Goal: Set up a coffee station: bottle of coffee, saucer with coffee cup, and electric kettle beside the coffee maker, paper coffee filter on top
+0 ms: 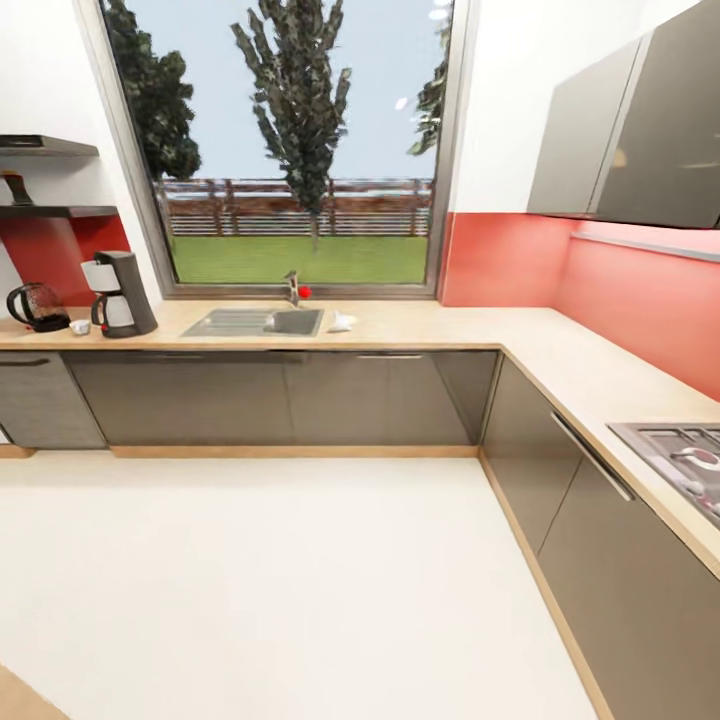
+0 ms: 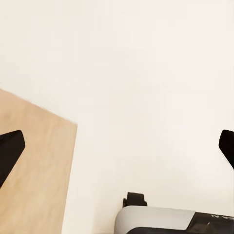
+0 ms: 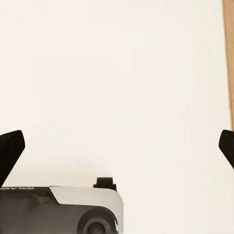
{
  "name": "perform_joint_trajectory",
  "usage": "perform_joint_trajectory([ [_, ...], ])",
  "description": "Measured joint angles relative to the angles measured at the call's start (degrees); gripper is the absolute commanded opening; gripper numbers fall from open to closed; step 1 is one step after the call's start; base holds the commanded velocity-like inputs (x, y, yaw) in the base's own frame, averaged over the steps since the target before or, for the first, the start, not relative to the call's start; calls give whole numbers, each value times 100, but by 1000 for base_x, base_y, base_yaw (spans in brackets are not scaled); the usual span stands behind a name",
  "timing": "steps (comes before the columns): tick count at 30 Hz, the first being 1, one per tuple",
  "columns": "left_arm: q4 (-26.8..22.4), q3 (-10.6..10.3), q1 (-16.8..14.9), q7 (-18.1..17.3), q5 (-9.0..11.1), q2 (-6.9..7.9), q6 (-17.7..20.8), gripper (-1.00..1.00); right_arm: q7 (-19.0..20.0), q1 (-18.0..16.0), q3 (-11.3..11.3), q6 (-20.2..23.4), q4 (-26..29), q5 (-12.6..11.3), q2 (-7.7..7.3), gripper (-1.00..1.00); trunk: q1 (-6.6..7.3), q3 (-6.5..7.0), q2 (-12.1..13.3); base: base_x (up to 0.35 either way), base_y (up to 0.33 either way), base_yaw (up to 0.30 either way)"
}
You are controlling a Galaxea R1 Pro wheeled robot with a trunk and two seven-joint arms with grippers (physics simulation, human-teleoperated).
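Hanging low, both my grippers point at the floor: left gripper (image 2: 117, 146) has its fingertips (image 2: 10, 146) spread wide w/ nothing between them, and right gripper (image 3: 117, 146) is just as wide and bare. Under the left one I see pale floor (image 2: 146, 73) plus a wood-toned patch (image 2: 34, 170); under the right, floor and a thin wood strip (image 3: 228, 48) along the edge. Part of my base (image 2: 161, 219) shows below each wrist.

Further out, from the head cam: coffee maker (image 1: 122, 294) stands on the countertop (image 1: 420, 325) at the far left, w/ the electric kettle (image 1: 37, 306) just beside it, on the side away from the sink (image 1: 255, 322). A small white thing (image 1: 80, 326) sits near the maker's foot, maybe the cup, can't tell. Another small white thing (image 1: 341, 321) lies just past the sink; too small to name. A dark item (image 1: 16, 187) stands on the lower shelf (image 1: 55, 211) above the kettle, prob. the coffee bottle, not sure.

My read: I'm still in transit, well apart from the station. To do this well, I should drive left and fwd across the open floor, square up facing the shelf corner, stop near the cabinet fronts w/o bumping them, then raise the trunk and the left arm for the shelf. Keep arms tucked while rolling; keep jaws wide for the reach.
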State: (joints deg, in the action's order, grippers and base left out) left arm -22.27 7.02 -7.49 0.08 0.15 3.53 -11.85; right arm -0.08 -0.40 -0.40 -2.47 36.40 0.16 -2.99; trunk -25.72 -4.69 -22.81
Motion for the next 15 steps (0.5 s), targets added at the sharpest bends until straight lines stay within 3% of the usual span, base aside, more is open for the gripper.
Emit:
perform_joint_trajectory([
  [15,0,-3,3,-3,1,-9,0,100,0,0,0,5,-8,0,0,100,0,0,0,339,0,0],
])
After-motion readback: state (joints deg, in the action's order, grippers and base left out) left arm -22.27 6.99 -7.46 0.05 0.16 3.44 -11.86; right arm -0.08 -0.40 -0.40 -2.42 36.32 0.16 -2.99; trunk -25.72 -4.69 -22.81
